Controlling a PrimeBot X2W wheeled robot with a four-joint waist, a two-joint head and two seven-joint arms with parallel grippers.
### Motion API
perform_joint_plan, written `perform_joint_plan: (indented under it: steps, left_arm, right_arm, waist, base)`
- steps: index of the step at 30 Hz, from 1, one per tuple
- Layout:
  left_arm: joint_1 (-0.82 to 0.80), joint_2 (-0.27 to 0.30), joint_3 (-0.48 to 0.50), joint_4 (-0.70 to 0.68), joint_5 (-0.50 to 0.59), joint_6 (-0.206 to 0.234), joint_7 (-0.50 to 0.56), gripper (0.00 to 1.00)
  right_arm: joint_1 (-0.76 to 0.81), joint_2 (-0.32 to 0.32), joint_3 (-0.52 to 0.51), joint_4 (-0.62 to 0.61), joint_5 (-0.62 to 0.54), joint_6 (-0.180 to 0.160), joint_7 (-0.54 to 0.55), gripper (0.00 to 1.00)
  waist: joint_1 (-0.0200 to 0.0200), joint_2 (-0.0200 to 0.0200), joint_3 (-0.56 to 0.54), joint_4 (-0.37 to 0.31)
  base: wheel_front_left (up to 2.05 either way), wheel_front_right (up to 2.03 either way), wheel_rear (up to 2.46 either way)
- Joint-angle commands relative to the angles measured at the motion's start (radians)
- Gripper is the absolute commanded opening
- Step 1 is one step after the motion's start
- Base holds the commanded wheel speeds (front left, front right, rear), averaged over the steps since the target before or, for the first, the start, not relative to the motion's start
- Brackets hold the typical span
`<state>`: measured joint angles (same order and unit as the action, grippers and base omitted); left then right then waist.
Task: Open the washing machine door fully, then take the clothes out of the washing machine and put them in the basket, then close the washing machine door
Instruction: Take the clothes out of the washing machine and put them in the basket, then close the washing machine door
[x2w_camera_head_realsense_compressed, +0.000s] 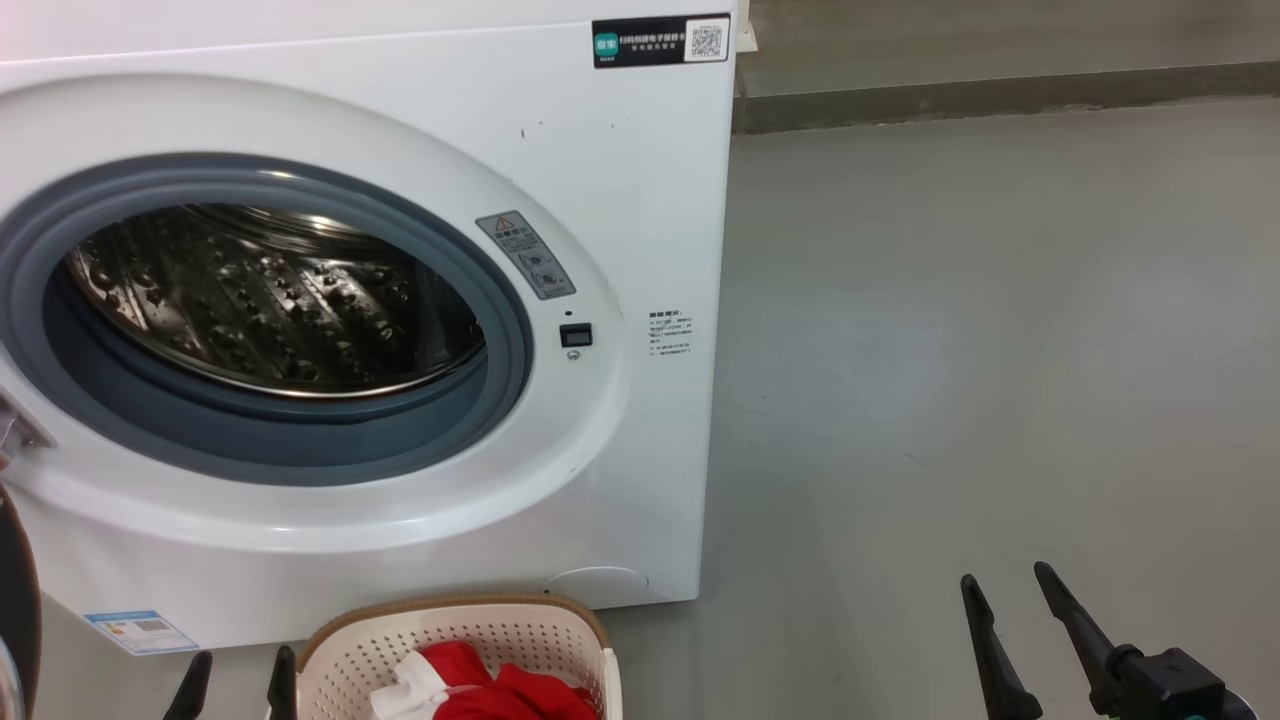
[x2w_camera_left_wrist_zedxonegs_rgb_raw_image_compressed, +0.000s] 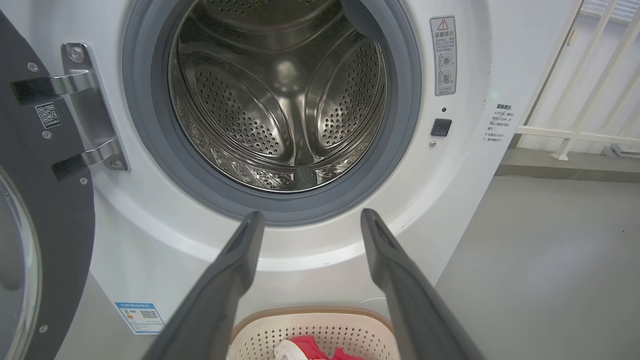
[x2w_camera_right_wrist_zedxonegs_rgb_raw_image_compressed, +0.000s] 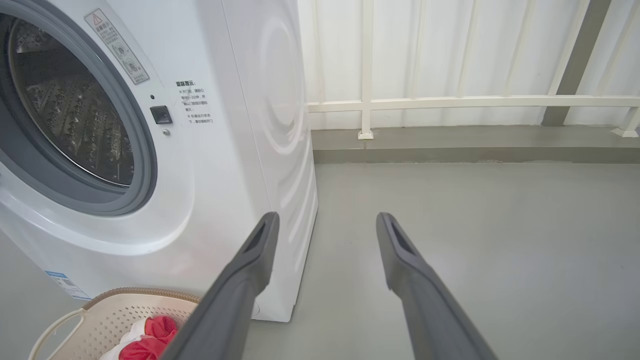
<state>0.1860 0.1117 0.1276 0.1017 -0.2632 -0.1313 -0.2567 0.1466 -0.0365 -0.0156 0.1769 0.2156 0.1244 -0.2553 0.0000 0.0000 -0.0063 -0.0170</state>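
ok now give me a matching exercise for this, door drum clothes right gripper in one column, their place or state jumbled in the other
Column 1
1. door
2. drum
3. clothes
4. right gripper

Column 2
a. lying in the basket
b. open, holding nothing, above the floor
c. swung wide open
d. bare steel, nothing seen inside

Pairs: 1-c, 2-d, 3-a, 4-b
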Motion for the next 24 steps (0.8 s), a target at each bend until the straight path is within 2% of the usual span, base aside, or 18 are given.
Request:
perform_joint_plan:
  steps: [1,14,24]
  left_arm:
    - [-0.022,0.008,0.036,-0.031,0.010,0.001,-0.005,1.00]
    - [-0.021,0.008,0.032,-0.033,0.025,0.001,-0.005,1.00]
    - [-0.020,0.006,0.033,-0.034,0.030,0.001,-0.005,1.00]
  right_arm:
    - [-0.015,-0.014,0.023,-0.027,-0.007,0.006,-0.006,1.00]
    - [-0.014,-0.014,0.025,-0.028,-0.004,0.006,-0.006,1.00]
    - [-0.011,-0.014,0.025,-0.026,-0.005,0.006,-0.006,1.00]
  waist:
    - [0.0000,0.0000,0.000,0.000]
    - [0.0000,0.0000,0.002,-0.001]
    - [0.0000,0.0000,-0.001,-0.001]
  base:
    - [0.00,0.00,0.00]
    - [-0.07,0.07,0.00]
    - [-1.18,1.18,0.00]
